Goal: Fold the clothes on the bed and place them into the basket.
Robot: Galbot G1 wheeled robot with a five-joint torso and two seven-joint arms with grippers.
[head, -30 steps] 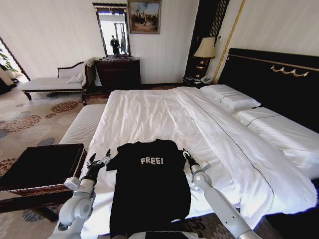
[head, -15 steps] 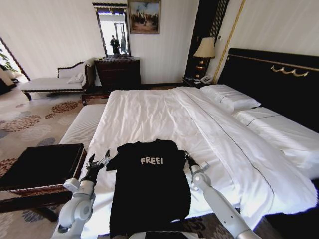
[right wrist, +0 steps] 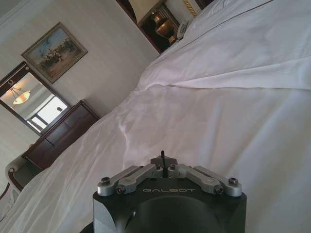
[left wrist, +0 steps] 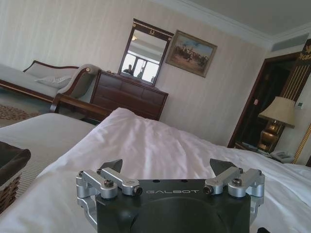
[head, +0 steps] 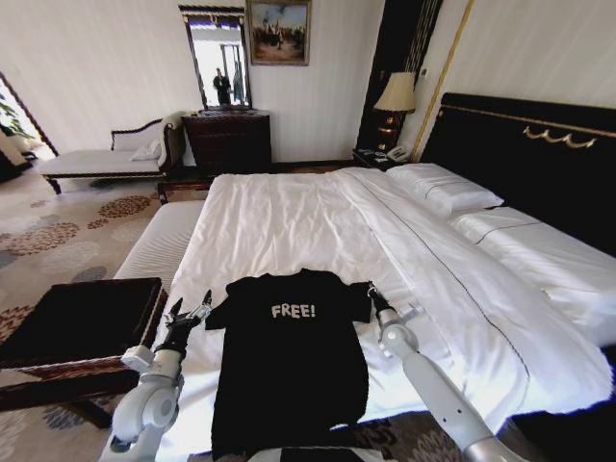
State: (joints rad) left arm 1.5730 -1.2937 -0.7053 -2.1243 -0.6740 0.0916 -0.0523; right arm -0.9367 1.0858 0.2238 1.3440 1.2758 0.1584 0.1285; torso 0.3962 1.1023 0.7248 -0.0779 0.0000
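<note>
Our black short-sleeved "FREE!" T-shirt (head: 289, 351) lies flat on the white-sheeted bed (head: 289, 217) near its foot; our left gripper (head: 190, 313), fingers spread apart, waits beside one sleeve, our right gripper (head: 374, 295), fingers clenched, at the other

Hotel bedroom furniture and decor

A dark wooden dresser (head: 228, 141) stands against the far striped wall, with a tall mirror (head: 217, 60) above it and a framed painting (head: 278, 31) just beside the mirror. Left of the dresser sits a pale chaise longue (head: 108, 158) with a dark carved frame and a cushion (head: 146, 151) on its seat. A table lamp (head: 396, 95) with a cream shade stands on a nightstand in the far corner, a white telephone (head: 397, 152) beside it. A patterned carpet (head: 58, 231) with round floral motifs covers the floor on the left, and a pale upholstered bench (head: 164, 241) sits on it.
</note>
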